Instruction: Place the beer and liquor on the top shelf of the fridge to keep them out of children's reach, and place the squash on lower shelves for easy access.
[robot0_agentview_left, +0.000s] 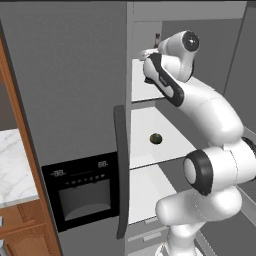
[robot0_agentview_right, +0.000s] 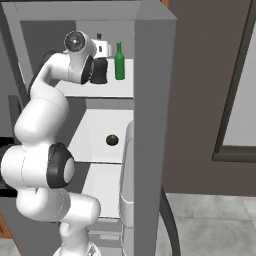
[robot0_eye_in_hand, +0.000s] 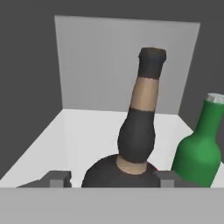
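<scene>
Green glass of the beer (robot0_eye_in_hand: 199, 151) shows at the lower right of the hand view beside the upright liquor (robot0_eye_in_hand: 140, 131), neck pointing to the frame top, standing between the parted fingers of the gripper (robot0_eye_in_hand: 113, 178) on the top shelf (robot0_agentview_right: 117, 86), while the right base view shows the squash (robot0_agentview_right: 112, 140) lower at centre.

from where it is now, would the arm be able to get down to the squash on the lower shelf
Probably yes. The squash sits alone on a lower shelf, with open space in front. The pincer is up on the top shelf around the liquor, so it must back out first.
</scene>
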